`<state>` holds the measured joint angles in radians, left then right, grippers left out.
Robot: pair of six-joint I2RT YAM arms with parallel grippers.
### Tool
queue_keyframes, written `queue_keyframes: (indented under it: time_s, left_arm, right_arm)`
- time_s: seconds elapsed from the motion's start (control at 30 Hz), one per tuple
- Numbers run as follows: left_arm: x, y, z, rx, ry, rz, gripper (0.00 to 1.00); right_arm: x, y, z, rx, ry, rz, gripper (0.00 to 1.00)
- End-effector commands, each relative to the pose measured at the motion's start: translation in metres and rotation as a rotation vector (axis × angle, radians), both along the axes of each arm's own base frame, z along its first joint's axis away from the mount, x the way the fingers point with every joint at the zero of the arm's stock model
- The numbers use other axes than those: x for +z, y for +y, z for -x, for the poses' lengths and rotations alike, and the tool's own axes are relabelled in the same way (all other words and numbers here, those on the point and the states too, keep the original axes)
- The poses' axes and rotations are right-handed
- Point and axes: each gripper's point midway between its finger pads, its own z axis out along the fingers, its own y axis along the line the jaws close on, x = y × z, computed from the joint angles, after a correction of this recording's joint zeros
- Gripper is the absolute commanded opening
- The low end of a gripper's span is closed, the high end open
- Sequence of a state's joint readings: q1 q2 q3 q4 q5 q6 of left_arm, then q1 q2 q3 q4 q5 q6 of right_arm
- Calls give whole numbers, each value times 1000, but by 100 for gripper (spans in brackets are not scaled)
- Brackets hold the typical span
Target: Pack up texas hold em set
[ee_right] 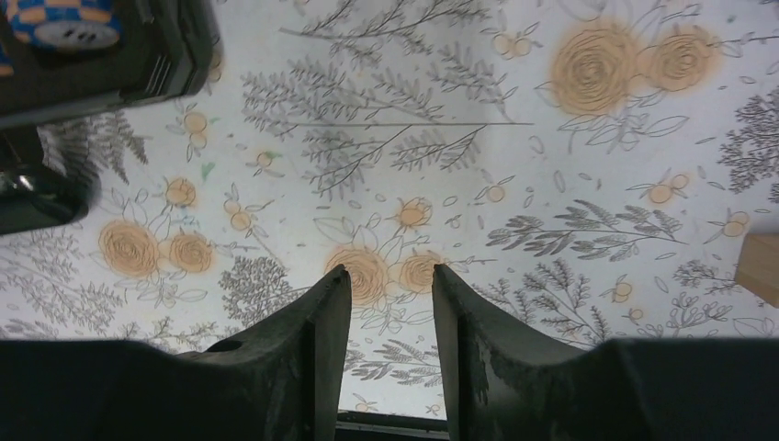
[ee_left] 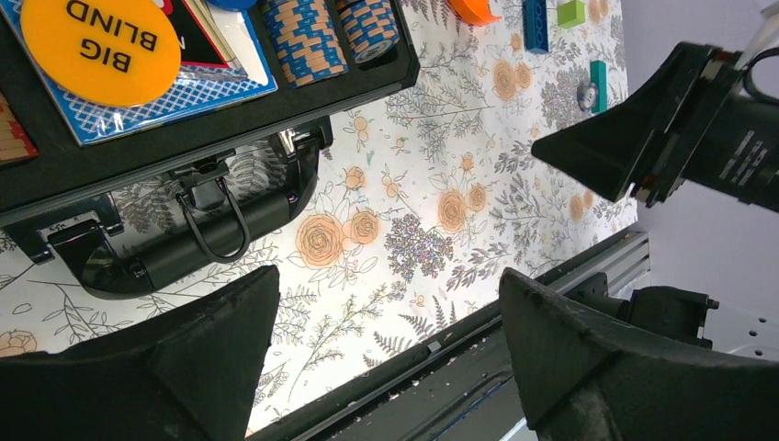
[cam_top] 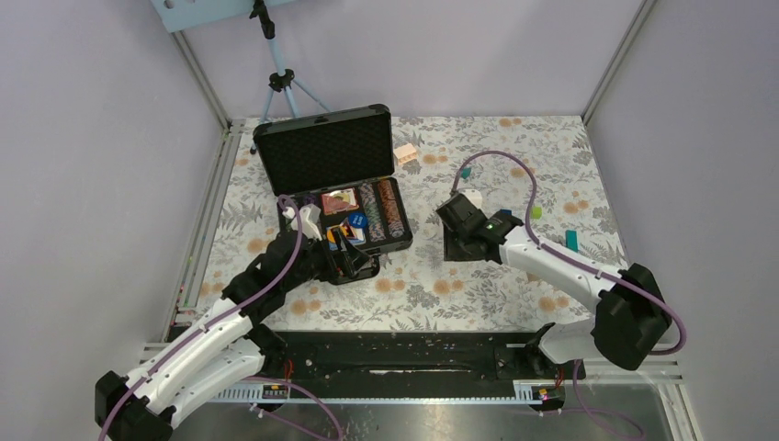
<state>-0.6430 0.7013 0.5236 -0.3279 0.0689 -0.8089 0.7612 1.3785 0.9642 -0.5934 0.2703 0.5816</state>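
The black briefcase point(cam_top: 323, 152) of the texas hold em set lies open at the table's back left, with its foam lid raised. Its tray holds rows of striped chips point(cam_top: 386, 209), card decks point(cam_top: 340, 200) and an orange "BIG BLIND" disc point(ee_left: 101, 37) on a blue deck point(ee_left: 174, 92). My left gripper point(cam_top: 354, 260) hovers at the case's front edge near the handle point(ee_left: 211, 230). It is wide open with only tablecloth between the fingers point(ee_left: 230, 349). My right gripper point(cam_top: 452, 246) hangs over the cloth to the right of the case. Its jaws stand apart, empty point(ee_right: 390, 271).
Loose toy blocks lie right of the case: an orange curved block point(ee_left: 473, 9), a blue block point(ee_left: 536, 23), a green block point(ee_left: 571, 11) and a teal block point(cam_top: 571, 240). A peach block point(cam_top: 405, 152) sits by the lid. A tripod point(cam_top: 280, 83) stands behind the table.
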Motion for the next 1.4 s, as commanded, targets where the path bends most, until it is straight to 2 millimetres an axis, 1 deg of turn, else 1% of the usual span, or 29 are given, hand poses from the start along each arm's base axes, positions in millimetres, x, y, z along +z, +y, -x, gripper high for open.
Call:
queue_keyframes:
  time_s: [0.0,0.2,0.37,0.5,0.53,0.6,0.73,0.83,0.9,0.97,1.1,1.27,1.37]
  left_arm:
    - [26,-4,-7,-10,-71,28,89]
    - [23,-5,-10,-16,-73,11,89]
    - [23,-12,-16,-44,-70,-17,90]
    - [27,-14,-20,-56,-76,-29,90]
    - [27,-14,-20,-55,-77,-31,90]
    - [26,-13,-21,-51,-78,-35,90]
    - [27,-12,-20,-53,-74,-42,91]
    - [28,-9,-20,-46,-82,-59,91]
    - [27,-6,-20,-41,-86,-72,91]
    - [26,-5,-19,-44,-89,-80,92]
    - [26,-7,-21,-50,-82,-82,92]
    - [30,-13,-24,-69,-63,-89,92]
    - [35,-17,-27,-71,-46,-90,91]
  right_arm:
    - [5,-23,-9,-73,-2,4,45]
    - [1,-59,-22,-184,39,18,46]
    - [1,-92,-30,-276,47,13,46]
    - [2,-121,-32,-353,50,8,47]
    - [2,-131,-32,-385,54,5,47]
    - [3,-144,-33,-431,55,-12,47]
    - [8,-167,-34,-513,45,-46,47]
    - [10,-181,-35,-562,45,-59,47]
    - [11,-188,-35,-596,57,-63,49]
    - [13,-189,-38,-614,63,-66,49]
    - [17,-183,-44,-644,64,-114,51]
    - [20,-188,-51,-691,31,-84,64]
    - [21,-186,-56,-699,11,-62,68]
